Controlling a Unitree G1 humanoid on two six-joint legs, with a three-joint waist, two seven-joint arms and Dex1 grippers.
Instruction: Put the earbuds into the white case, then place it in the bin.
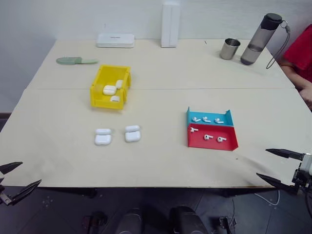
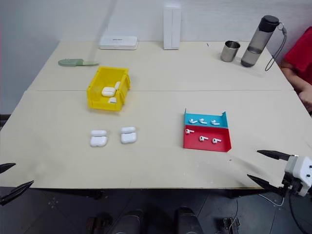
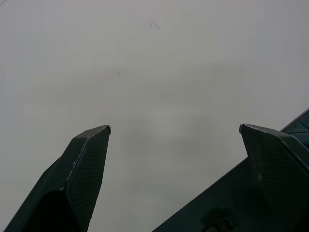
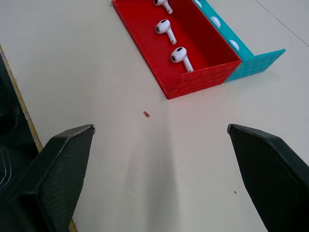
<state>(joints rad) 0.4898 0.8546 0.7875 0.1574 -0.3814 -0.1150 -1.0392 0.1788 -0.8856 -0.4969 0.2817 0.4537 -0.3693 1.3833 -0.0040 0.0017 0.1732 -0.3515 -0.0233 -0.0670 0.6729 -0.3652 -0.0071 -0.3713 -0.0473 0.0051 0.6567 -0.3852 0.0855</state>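
White earbuds (image 1: 208,137) lie loose in two shallow trays on the right half of the bench (image 1: 161,161) — three in the red tray (image 1: 212,137), three more in the blue tray (image 1: 209,118) touching its far side. Two white cases (image 1: 117,135) sit side by side with lids flipped up, left of centre and well apart from the trays. Beyond them, further left, stands the yellow bin (image 1: 110,87), which already holds a few closed white cases.

Nothing is in hand yet: the left tool (image 1: 9,183) hangs off the near-left edge of the bench and the right tool (image 1: 275,167) off the near-right edge, both spread wide and empty. The task looks to be at its first step, fetching an earbud. The right tool is nearest the red tray, so the next move is probably a reach forward and left to it — narrowing onto one small, glossy bud without nudging its neighbours.
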